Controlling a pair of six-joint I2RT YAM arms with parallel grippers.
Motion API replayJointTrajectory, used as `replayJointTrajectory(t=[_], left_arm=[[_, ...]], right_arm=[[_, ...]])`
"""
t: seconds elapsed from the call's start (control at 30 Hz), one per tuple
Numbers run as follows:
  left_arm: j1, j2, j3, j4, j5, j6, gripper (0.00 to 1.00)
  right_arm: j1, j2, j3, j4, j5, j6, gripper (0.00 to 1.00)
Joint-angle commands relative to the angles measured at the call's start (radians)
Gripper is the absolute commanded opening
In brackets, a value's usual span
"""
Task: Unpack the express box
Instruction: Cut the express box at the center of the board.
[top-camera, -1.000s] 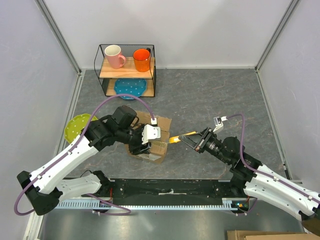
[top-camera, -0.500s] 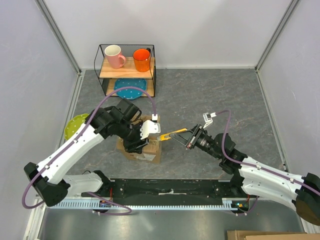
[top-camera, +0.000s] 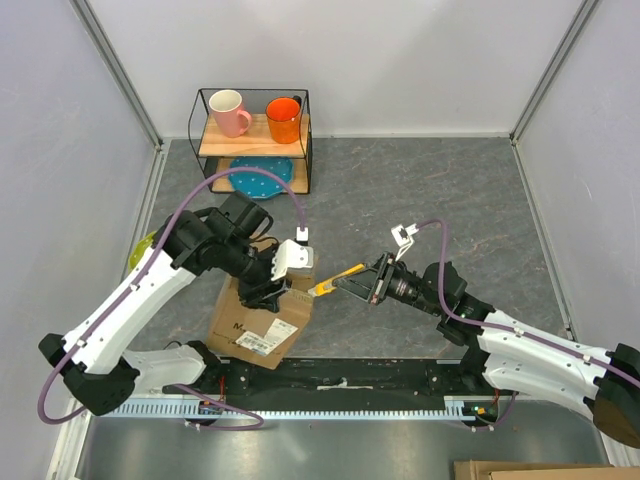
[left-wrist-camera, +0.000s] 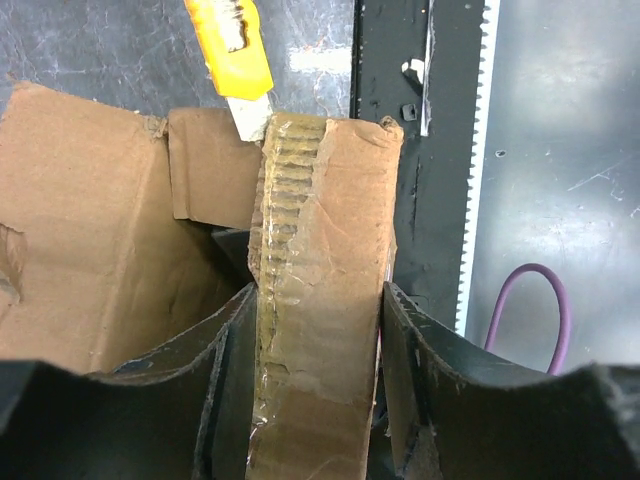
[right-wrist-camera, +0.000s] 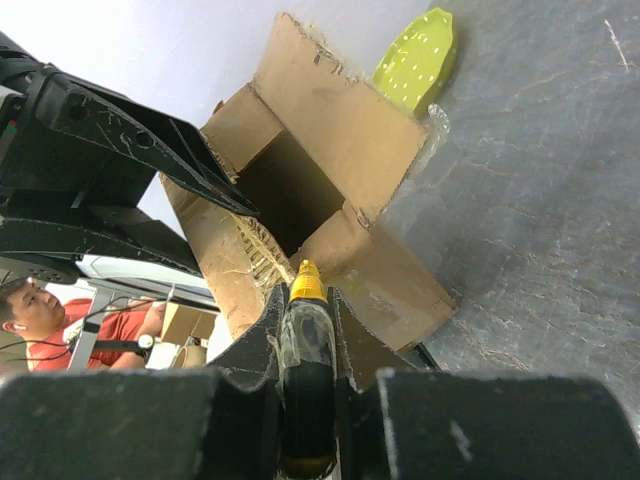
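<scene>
Near the front edge of the counter (top-camera: 420, 190), I'm hanging onto the express box (top-camera: 255, 325) and a knife.
My left gripper (left-wrist-camera: 320, 300) is pinching an opened flap (left-wrist-camera: 325, 190), and the box is sitting tilted. My right gripper (top-camera: 362, 285) is clamping a yellow utility knife (top-camera: 333, 284), with its tip just beside that flap.

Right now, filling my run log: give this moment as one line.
left claw: shut on flap | right claw: shut on knife | box: open, tilted | knife tip: at flap

Grey tbl (top-camera: 420, 190) — rack (top-camera: 257, 137), green plate (right-wrist-camera: 420, 60) (L side).
</scene>
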Motion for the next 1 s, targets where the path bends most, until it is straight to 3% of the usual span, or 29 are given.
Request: replayJointTrajectory(t=[0.0,0.23,0.5,0.6,0.77,0.97], left_arm=[[0.035,-0.068,0.073,0.188,0.048,0.004,0.02],[0.035,-0.096,-0.095,0.234,0.054,0.039,0.11],[0.034,-0.100,-0.184,0.574,-0.056,-0.131,0.12],[0.032,-0.105,-0.178,0.627,-0.032,-0.188,0.18],[0.034,-0.154,-0.208,0.743,-0.021,-0.186,0.25],[0.034,-0.169,-0.260,0.878,-0.049,-0.171,0.25]], right_arm=[[0.048,0.023,0.003,-0.181,-0.198,-0.077,0.00],[0.060,0.076,0.093,-0.158,-0.186,-0.098,0.00],[0.062,0.137,0.333,-0.318,-0.149,-0.233,0.00],[0.057,0.148,0.399,-0.357,-0.128,-0.270,0.00],[0.043,0.159,0.541,-0.509,-0.042,-0.374,0.00],[0.013,0.159,0.708,-0.591,0.015,-0.485,0.00]])
